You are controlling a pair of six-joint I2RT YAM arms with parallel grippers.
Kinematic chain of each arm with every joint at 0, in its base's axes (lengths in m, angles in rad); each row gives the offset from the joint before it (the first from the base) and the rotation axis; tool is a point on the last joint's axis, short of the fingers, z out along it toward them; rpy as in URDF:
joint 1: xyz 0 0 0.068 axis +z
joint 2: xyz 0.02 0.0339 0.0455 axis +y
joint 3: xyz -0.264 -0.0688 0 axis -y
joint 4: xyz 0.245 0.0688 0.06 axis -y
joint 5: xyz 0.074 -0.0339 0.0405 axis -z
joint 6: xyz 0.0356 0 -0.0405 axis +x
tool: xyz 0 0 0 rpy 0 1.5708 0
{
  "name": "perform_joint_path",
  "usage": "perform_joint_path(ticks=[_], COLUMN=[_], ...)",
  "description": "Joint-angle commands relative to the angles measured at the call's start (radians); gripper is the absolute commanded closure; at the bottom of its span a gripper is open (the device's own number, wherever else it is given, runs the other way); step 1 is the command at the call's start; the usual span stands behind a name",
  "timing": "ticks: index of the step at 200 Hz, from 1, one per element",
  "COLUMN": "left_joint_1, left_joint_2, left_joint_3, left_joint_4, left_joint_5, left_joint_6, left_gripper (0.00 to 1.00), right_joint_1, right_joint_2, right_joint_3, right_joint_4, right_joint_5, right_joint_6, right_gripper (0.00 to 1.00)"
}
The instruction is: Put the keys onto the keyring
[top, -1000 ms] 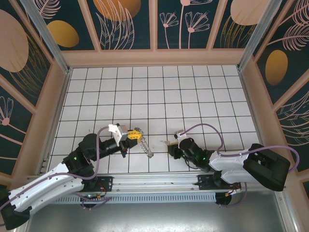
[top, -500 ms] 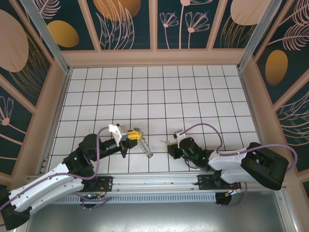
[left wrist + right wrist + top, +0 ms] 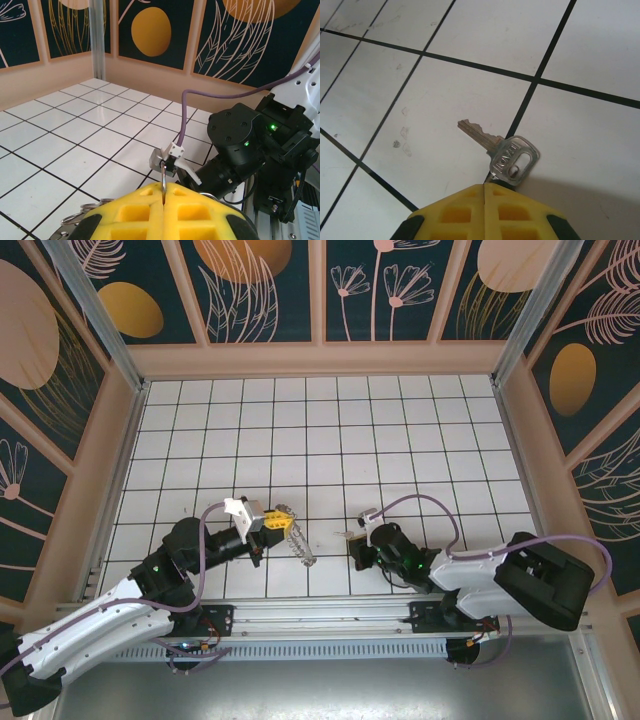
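You've got L gripper [image 3: 164, 187] closed, pinching ring [image 3: 301, 548] wire at tip seam, R gripper [image 3: 484, 188] closed on key [image 3: 514, 159] bow, blade lying flat on white tile [image 3: 470, 70]

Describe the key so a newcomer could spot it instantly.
On the white tiled floor, near edge, look at the right gripper and its yellow tips. The key there is one small silver blade with an oval-holed head, unlike the looped keyring at the left gripper.
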Motion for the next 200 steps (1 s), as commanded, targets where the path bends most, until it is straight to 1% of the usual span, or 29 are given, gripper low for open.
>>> perform_joint_path(ticks=[1,41,71,82,98,103,110,137,159,200], left_joint_1=[-0.004,-0.005,-0.004,-0.004,-0.004,-0.004,-0.004,-0.005,-0.004,-0.004], left_joint_2=[-0.015,-0.013,-0.020,-0.026,-0.030,-0.032,-0.033,-0.031,-0.037,-0.043], left_joint_3=[-0.005,-0.007,-0.011,-0.015,-0.013,-0.014,-0.013,-0.012,-0.008,-0.011], left_joint_4=[0.073,0.077,0.081,0.087,0.087,0.086,0.085,0.079,0.073,0.075], left_joint_5=[0.008,0.006,0.010,0.011,0.011,0.010,0.007,0.007,-0.001,-0.005], left_joint_6=[-0.019,-0.019,-0.021,-0.021,-0.021,-0.021,-0.021,-0.022,-0.022,-0.025], left_gripper=[1.00,1.00,1.00,1.00,1.00,1.00,1.00,1.00,1.00,1.00], right_joint_1=[-0.007,-0.018,-0.054,-0.063,-0.068,-0.068,-0.069,-0.056,-0.042,-0.038], right_joint_2=[-0.082,-0.258,-0.288,-0.273,-0.232,-0.212,-0.175,-0.037,0.041,0.114], right_joint_3=[0.022,0.061,0.144,0.166,0.191,0.200,0.214,0.290,0.336,0.385], right_joint_4=[-0.060,-0.287,-0.470,-0.497,-0.507,-0.510,-0.516,-0.551,-0.570,-0.603], right_joint_5=[0.001,0.011,-0.023,-0.039,-0.047,-0.050,-0.053,-0.062,-0.054,-0.037], right_joint_6=[-0.006,0.014,0.056,0.080,0.130,0.144,0.160,0.203,0.227,0.249], right_gripper=[1.00,1.00,1.00,0.99,0.80,0.76,0.73,0.67,0.63,0.65])
